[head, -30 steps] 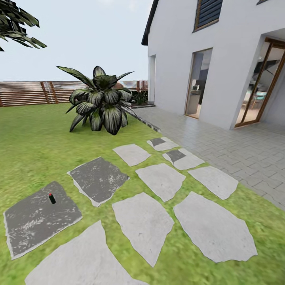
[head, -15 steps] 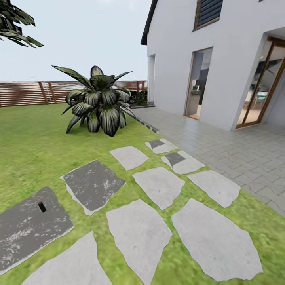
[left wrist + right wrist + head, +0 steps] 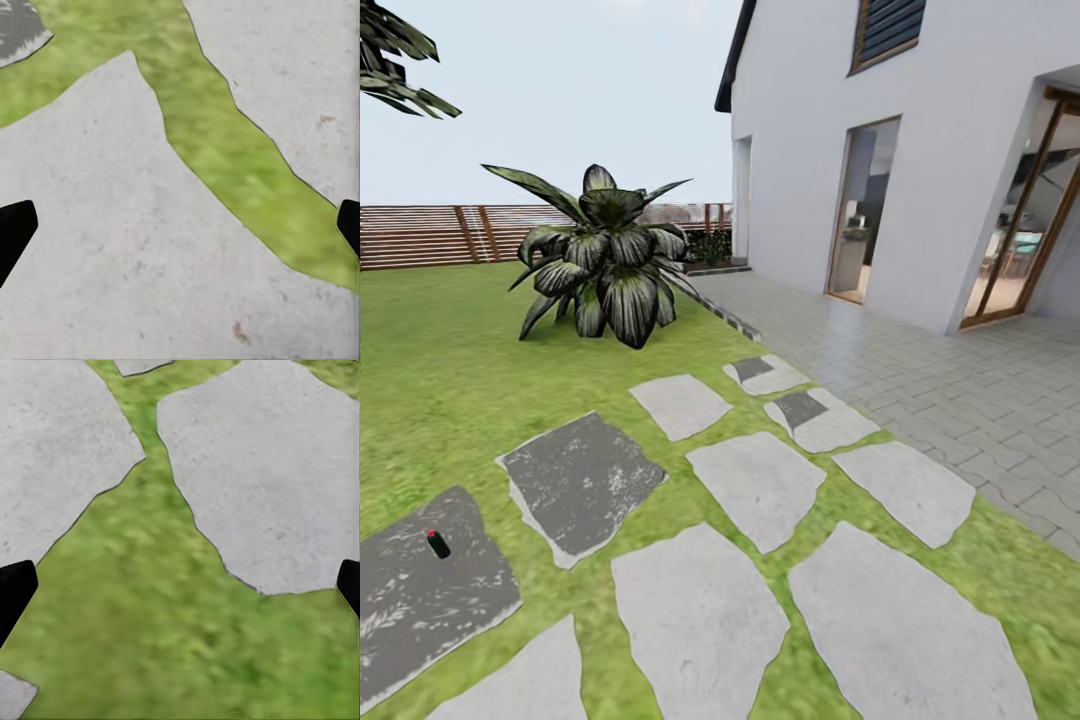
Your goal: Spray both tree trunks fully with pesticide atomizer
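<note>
Our view has swung right: the small black red-capped atomizer (image 3: pixel 437 543) on its dark grey stone slab (image 3: pixel 420 600) now sits nearer the left edge. Both the left tool (image 3: pixel 180 229) and right tool (image 3: pixel 180 589) are spread wide.

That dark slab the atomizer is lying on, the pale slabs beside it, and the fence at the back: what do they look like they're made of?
Dark slab: seemingly rough stone, matte charcoal with whitish scuffs; the pesticide atomizer lies on it. Pale slabs: likely the same stone, light grey, speckled, irregular edges. Fence: apparently wood, brown horizontal slats with posts.
</note>
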`<state>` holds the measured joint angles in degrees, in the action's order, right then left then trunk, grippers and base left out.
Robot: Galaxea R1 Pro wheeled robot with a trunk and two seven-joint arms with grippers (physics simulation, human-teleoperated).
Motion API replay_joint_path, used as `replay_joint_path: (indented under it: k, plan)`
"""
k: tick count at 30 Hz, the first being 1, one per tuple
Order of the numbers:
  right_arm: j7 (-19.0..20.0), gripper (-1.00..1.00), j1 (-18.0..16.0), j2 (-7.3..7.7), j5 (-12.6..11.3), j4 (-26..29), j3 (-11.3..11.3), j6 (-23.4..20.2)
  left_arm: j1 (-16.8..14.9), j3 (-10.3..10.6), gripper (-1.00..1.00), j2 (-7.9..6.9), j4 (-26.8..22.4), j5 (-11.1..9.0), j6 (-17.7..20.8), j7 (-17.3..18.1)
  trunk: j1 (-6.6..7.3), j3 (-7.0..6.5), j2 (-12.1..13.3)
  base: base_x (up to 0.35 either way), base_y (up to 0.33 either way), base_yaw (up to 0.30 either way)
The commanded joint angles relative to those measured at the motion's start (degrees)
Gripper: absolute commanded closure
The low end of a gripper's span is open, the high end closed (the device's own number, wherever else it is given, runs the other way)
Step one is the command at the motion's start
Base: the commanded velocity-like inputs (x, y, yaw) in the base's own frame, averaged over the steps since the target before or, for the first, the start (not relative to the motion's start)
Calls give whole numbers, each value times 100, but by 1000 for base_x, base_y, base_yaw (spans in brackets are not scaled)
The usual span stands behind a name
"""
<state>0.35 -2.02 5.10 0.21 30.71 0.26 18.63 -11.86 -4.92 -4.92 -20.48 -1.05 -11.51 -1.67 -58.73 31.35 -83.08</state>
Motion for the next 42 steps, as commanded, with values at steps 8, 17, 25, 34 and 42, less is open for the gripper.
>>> replay_joint_path:
  k: [8,17,25,34,42]
  plan:
    - [0,-100,0,0,0,-1,2,0,3,2,-100,1,0,0,0,0,0,16,0,294,-139,157]
    - [0,-100,0,0,4,-3,0,0,0,0,-100,3,0,-1,0,0,0,25,0,288,-143,263]
    - [0,-100,0,0,5,-3,1,0,3,0,-100,2,0,0,0,0,0,25,0,288,-143,272]
    - [0,-100,0,0,5,-3,0,-3,0,0,-100,0,0,0,0,0,0,25,0,288,-143,272]
    - [0,-100,0,0,5,-3,0,-5,2,0,-100,1,0,-1,0,0,0,25,0,286,-146,272]
